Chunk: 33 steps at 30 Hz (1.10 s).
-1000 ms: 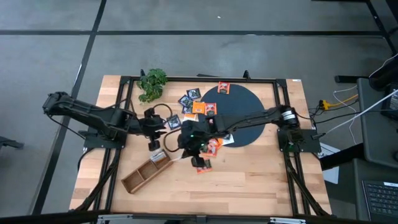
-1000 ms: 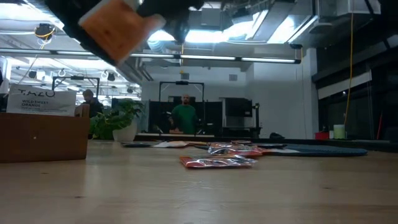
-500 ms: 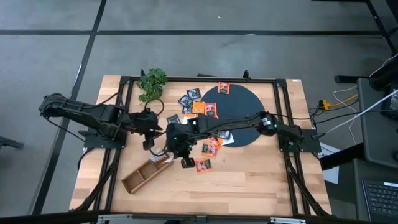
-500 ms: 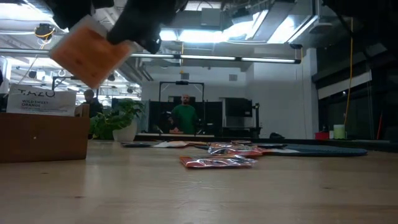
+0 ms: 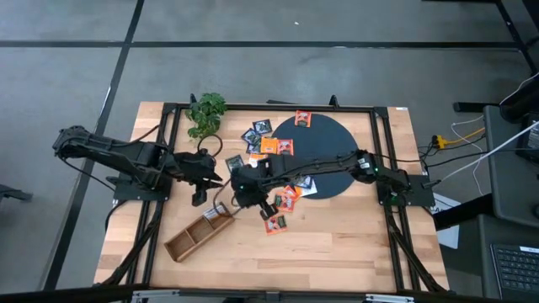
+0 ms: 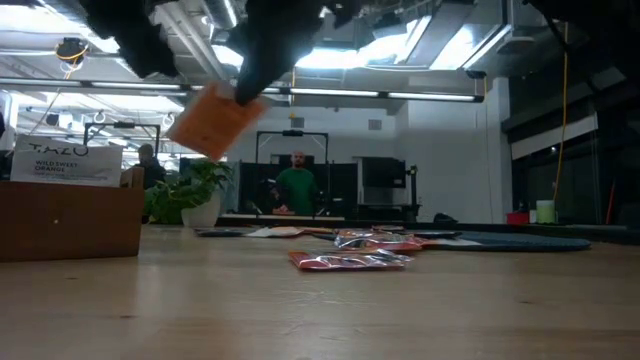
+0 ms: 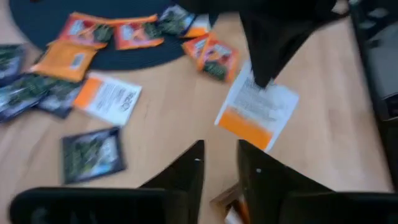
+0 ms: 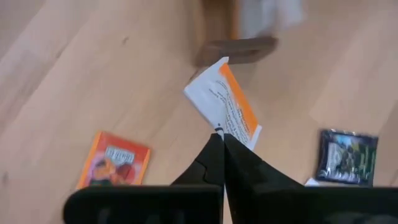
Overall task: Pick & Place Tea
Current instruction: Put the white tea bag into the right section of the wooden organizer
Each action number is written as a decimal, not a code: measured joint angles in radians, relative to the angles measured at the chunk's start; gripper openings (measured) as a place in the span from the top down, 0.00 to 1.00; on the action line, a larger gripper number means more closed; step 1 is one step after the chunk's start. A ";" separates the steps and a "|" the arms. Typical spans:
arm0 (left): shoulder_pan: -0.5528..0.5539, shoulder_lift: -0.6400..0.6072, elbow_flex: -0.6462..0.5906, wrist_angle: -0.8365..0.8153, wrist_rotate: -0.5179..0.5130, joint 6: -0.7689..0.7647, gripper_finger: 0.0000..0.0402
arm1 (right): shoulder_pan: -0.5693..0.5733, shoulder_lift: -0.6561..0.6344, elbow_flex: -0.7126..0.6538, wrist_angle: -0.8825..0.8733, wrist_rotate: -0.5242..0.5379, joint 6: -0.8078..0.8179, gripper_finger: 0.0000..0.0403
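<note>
My right gripper (image 8: 221,142) is shut on a white sachet with an orange band (image 8: 225,102). It hangs over the table just beyond the upper end of the long wooden tray (image 5: 198,234). The low view shows the sachet (image 6: 214,121) in the air. My left gripper (image 7: 219,163) is open, close by on the sachet's left (image 7: 256,112), touching nothing. Other sachets lie flat on the table (image 5: 274,223) and around the dark disc's edge (image 5: 261,139). One white sachet (image 6: 65,165) stands in the tray. My right gripper pinches the sachet between its two fingers at one edge (image 8: 221,129). In the left wrist view, the fingers (image 7: 273,50) come from above, pointing down. The sachet is lifted clear of the table and hangs tilted below them.
The dark disc (image 5: 333,160) lies right of centre with a sachet (image 5: 303,119) on its far part. A green plant (image 5: 206,114) stands at the table's far left. Bare wood lies along the near edge (image 5: 337,252). People stand in the room beyond (image 6: 297,185).
My right gripper has carried the sachet toward the table's left, to the tray's upper end, and has come down. In the low view the sachet now hangs lower and more tilted than a second ago. The loose sachets have stayed in place.
</note>
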 joint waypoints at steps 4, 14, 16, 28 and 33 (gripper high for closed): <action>0.040 0.035 0.000 0.050 0.100 0.044 0.78 | 0.036 -0.006 0.000 -0.045 0.022 -0.053 1.00; 0.069 0.195 0.001 0.224 0.274 0.098 0.78 | 0.108 -0.216 -0.311 0.089 0.117 0.041 1.00; 0.068 0.232 0.001 0.271 0.287 0.114 0.78 | 0.122 -0.302 -0.465 0.217 0.120 0.075 1.00; 0.188 0.485 0.001 0.644 0.646 -0.029 0.78 | 0.224 -0.751 -1.195 0.771 0.501 0.087 1.00; 0.280 0.525 0.001 0.757 0.670 -0.152 0.78 | 0.257 -0.801 -1.310 0.840 0.568 0.073 1.00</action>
